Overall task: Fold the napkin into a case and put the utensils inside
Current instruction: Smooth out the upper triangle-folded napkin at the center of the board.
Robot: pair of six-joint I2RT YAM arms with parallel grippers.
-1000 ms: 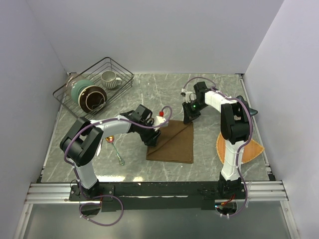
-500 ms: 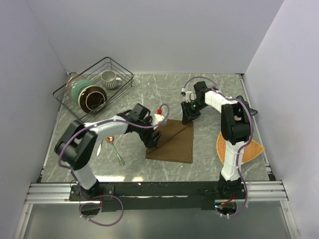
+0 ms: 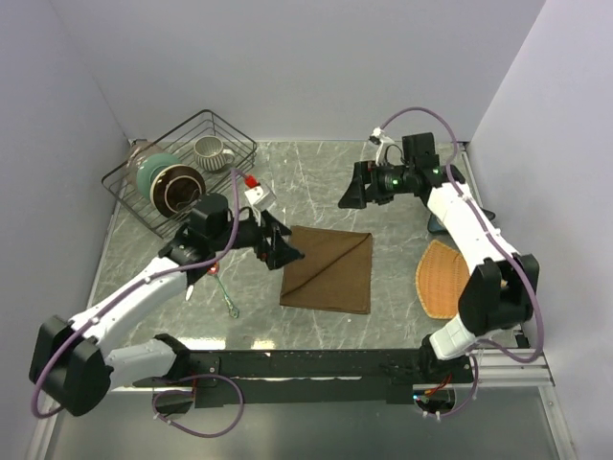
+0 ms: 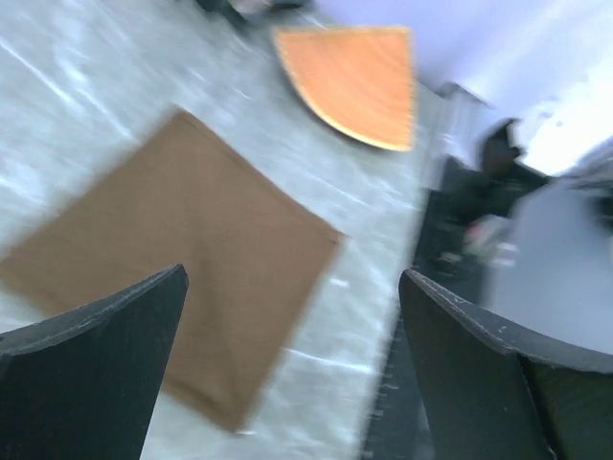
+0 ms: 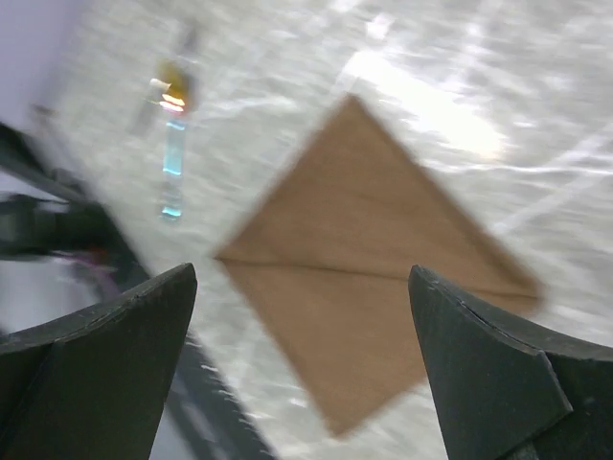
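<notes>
Napkin (image 3: 329, 271) is lying flat on the tabletop (image 3: 316, 177) near the centre of the overhead frame. A diagonal crease is running from its upper right corner to its lower left, so I am reading it as partly folded and not yet a case. I am holding the left end effector (image 3: 285, 251) just off the cloth's upper left edge, fingers spread wide with nothing between them; its wrist view is showing cloth and bare tabletop below the gap. The right end effector (image 3: 347, 196) is hovering beyond the cloth's top edge, likewise spread and empty. My judgement is that both are hanging clear so the cloth is lying undisturbed while I am choosing the next fold. The utensils (image 3: 222, 283) are waiting left of the napkin, apart from it and below the wire basket (image 3: 244, 158), handy for the left arm. The woven mat (image 3: 442, 278) is sitting at the right.
</notes>
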